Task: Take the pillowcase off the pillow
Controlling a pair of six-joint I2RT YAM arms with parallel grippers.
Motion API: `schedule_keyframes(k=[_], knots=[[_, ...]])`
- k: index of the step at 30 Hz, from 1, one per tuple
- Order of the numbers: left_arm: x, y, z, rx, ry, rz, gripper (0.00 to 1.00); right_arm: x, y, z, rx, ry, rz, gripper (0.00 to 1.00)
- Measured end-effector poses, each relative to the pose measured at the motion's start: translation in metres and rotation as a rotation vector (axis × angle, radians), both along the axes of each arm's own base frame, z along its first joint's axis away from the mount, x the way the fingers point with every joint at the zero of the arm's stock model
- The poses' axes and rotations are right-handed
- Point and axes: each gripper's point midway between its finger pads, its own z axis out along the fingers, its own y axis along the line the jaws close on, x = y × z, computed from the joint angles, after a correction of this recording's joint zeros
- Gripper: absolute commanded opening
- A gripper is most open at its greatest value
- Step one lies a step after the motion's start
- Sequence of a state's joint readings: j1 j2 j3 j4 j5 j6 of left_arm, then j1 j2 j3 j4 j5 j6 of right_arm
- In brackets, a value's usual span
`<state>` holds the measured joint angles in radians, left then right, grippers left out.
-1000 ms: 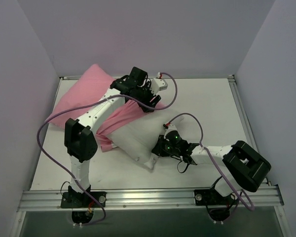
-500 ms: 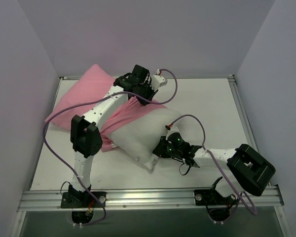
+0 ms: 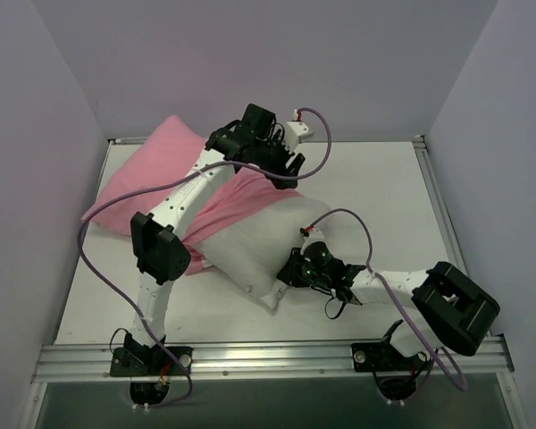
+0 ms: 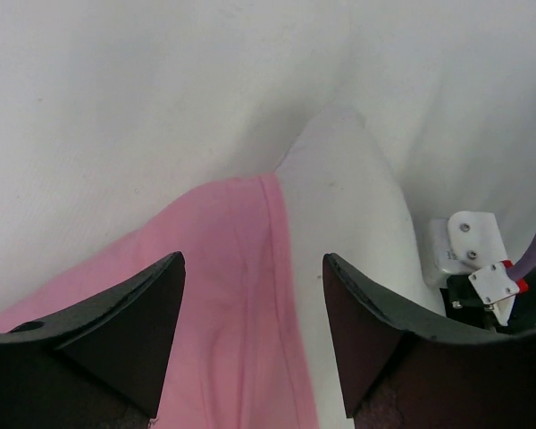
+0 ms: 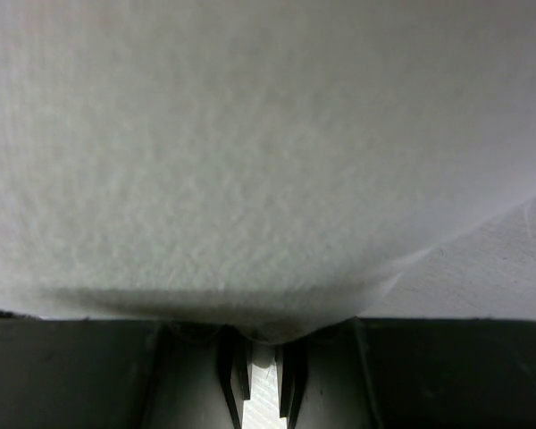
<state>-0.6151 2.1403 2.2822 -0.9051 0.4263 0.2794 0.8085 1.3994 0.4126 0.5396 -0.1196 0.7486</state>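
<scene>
My left claw hangs open over the hem of the pillowcase, which sheathes the half of the pillow toward the far-left corner of the bench, while my right claw pinches the bare end pointing at the near edge.

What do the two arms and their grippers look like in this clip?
Both arms have white links and bulky black joint housings: left arm, right arm. A purple cable loops along each. Green lights glow on the right wrist. The left fingers are black wedges.
</scene>
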Motion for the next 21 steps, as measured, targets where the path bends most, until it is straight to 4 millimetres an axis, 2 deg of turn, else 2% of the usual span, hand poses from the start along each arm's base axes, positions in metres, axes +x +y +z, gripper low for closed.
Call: schedule_keyframes(k=[3,7,10,14,21], knots=[[-0.007,-0.008,-0.01,0.019,0.023,-0.018,0.72,0.0,0.0,0.0,0.0,0.0,-0.005,0.0],[-0.01,-0.01,-0.05,0.124,0.061,-0.016,0.7,0.0,0.0,0.0,0.0,0.0,-0.008,0.0],[-0.009,-0.006,-0.071,0.191,0.072,0.001,0.61,-0.001,0.0,-0.001,0.001,0.0,-0.009,0.0],[-0.004,-0.004,-0.074,0.22,0.048,0.017,0.55,-0.001,0.0,-0.001,0.006,-0.003,-0.01,0.0],[0.001,-0.002,-0.076,0.228,0.038,0.047,0.51,0.0,0.0,0.0,0.009,-0.004,-0.012,0.0]])
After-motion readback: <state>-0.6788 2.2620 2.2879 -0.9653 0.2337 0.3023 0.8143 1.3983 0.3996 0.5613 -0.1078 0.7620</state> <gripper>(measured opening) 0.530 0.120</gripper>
